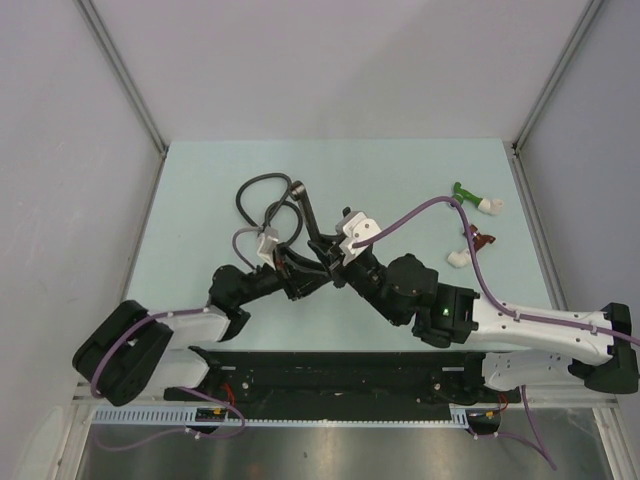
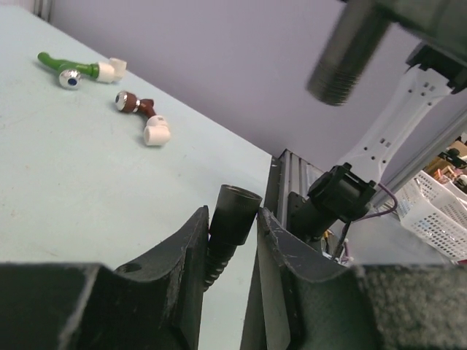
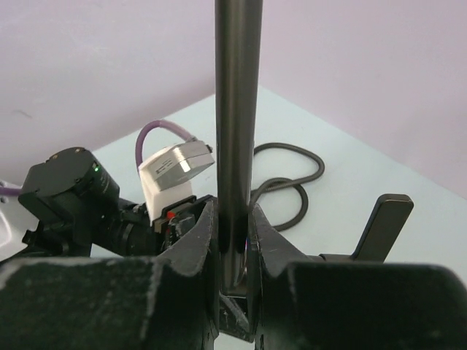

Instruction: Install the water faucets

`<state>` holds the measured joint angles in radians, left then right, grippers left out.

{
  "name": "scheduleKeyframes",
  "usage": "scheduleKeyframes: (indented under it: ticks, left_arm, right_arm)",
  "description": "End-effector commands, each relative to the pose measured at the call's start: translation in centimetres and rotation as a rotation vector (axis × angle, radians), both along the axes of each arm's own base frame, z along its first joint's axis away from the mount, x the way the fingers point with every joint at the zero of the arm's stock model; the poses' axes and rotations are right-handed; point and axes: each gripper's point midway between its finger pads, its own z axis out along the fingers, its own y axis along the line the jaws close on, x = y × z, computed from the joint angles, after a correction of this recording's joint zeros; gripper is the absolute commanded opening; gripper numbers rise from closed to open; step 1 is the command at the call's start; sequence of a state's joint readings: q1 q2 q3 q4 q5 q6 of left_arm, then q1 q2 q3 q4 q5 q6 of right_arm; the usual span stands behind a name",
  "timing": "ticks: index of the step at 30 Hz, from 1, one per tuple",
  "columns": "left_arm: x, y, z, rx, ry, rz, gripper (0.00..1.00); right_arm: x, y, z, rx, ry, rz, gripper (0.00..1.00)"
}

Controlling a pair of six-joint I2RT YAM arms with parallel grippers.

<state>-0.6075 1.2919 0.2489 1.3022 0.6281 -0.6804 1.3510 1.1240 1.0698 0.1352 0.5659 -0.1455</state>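
Note:
The water faucet, slim and dark grey-brown, is held above the table's middle. My right gripper is shut on its long straight arm, which rises straight up between the jaws. My left gripper is shut on the black end nut of the flexible hose. A threaded stub of the faucet hangs blurred above and to the right of that nut, apart from it. Both grippers meet near the table's centre, the left gripper below the right gripper.
The hose's coil lies on the table behind the grippers. A green fitting and a dark-red fitting, both with white ends, lie at the right. A white basket stands off the table's front edge.

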Motion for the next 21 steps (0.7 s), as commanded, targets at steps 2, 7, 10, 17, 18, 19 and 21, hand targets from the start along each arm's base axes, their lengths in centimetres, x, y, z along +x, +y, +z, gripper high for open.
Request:
scheduleKeyframes:
  ticks: [2, 7, 10, 17, 18, 19, 21]
  left_arm:
    - [-4.7, 2.8, 10.7, -0.310, -0.455, 0.015, 0.35]
    - [-6.6, 4.5, 12.3, -0.365, -0.526, 0.041, 0.35]
    - [-7.2, 5.3, 12.8, -0.389, -0.551, 0.059, 0.34]
    - [-7.6, 5.9, 13.1, -0.406, -0.560, 0.074, 0.34]
    - [-7.6, 5.9, 13.1, -0.409, -0.559, 0.073, 0.34]
    - [-7.7, 5.9, 13.2, -0.411, -0.560, 0.074, 0.34]
    - [-8.0, 6.1, 13.4, -0.419, -0.567, 0.074, 0.34]
  right_arm:
    - [-1.7, 0.2, 5.5, 0.219, -0.063, 0.078, 0.00]
    - [-2.8, 0.9, 5.9, 0.247, -0.058, 0.133, 0.00]
    - [-3.6, 1.3, 6.2, 0.265, -0.059, 0.164, 0.00]
    - [-5.0, 2.0, 6.8, 0.296, -0.055, 0.228, 0.00]
    - [-5.2, 2.0, 6.8, 0.301, -0.051, 0.233, 0.00]
    - [-5.3, 2.2, 6.7, 0.298, -0.049, 0.240, 0.00]
    - [-5.3, 2.2, 6.6, 0.301, -0.044, 0.241, 0.00]
